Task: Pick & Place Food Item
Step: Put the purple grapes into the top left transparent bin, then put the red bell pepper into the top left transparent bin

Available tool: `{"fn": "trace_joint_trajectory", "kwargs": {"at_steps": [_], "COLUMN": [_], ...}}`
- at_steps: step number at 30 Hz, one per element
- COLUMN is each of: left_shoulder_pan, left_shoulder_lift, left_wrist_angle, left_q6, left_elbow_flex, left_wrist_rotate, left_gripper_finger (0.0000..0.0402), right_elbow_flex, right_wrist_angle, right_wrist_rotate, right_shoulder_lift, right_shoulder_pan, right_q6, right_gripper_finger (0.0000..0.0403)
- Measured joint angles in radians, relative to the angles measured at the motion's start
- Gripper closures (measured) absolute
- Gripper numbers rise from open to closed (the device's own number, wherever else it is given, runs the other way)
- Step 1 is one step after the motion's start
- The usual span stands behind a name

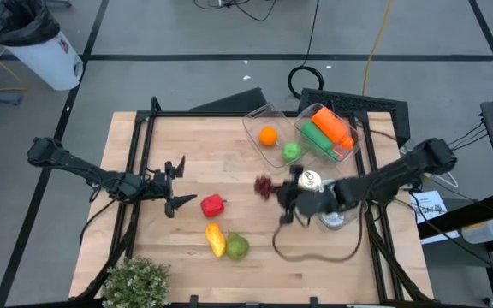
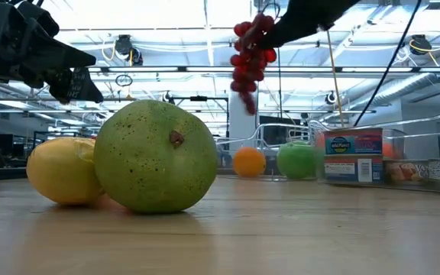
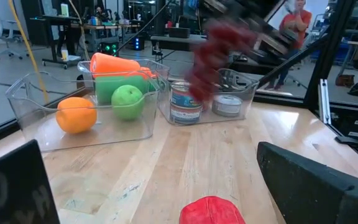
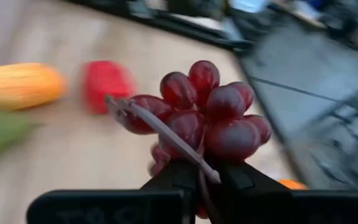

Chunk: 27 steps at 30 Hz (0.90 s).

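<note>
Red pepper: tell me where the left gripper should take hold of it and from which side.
Probably across the body, from above. The red pepper lies low on the table, apart from the mango and pear, so its sides are free. The open left gripper sits just beside it. No stem is visible to grip.

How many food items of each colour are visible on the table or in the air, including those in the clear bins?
Red: 2, grapes held by the right gripper, pepper
Orange: 1, orange
Green: 2, apple, pear
Yellow: 1, mango
Total: 6
</note>
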Motion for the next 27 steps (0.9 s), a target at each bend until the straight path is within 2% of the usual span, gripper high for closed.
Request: {"fn": "trace_joint_trajectory", "kwargs": {"at_steps": [4, 10, 13, 17, 19, 24, 27], "left_shoulder_pan": [0.0, 0.0, 0.0, 0.0, 0.0, 0.0, 0.0], "left_shoulder_lift": [0.0, 0.0, 0.0, 0.0, 0.0, 0.0, 0.0], "left_wrist_angle": [0.0, 0.0, 0.0, 0.0, 0.0, 0.0, 0.0], "left_q6": [0.0, 0.0, 0.0, 0.015, 0.02, 0.019, 0.016], "left_elbow_flex": [0.0, 0.0, 0.0, 0.0, 0.0, 0.0, 0.0], "left_wrist_rotate": [0.0, 0.0, 0.0, 0.0, 0.0, 0.0, 0.0], "left_gripper_finger": [0.0068, 0.0068, 0.0069, 0.0068, 0.0068, 0.0068, 0.0069], "right_elbow_flex": [0.0, 0.0, -0.004, -0.038, -0.059, -0.099, -0.106], "right_wrist_angle": [-0.02, -0.067, -0.1, -0.082, -0.069, -0.071, -0.072], "right_wrist_rotate": [0.024, 0.018, -0.046, -0.25, -0.308, -0.322, -0.326], "right_shoulder_lift": [-0.068, -0.094, -0.088, -0.085, -0.085, -0.085, -0.087], "right_shoulder_pan": [-0.143, -0.395, -0.501, -0.596, -0.627, -0.657, -0.65], "right_q6": [-0.051, -0.062, -0.042, -0.033, -0.006, 0.048, 0.093], "right_gripper_finger": [0.0384, 0.0391, 0.0375, 0.0319, 0.0279, 0.0168, 0.0116]}}
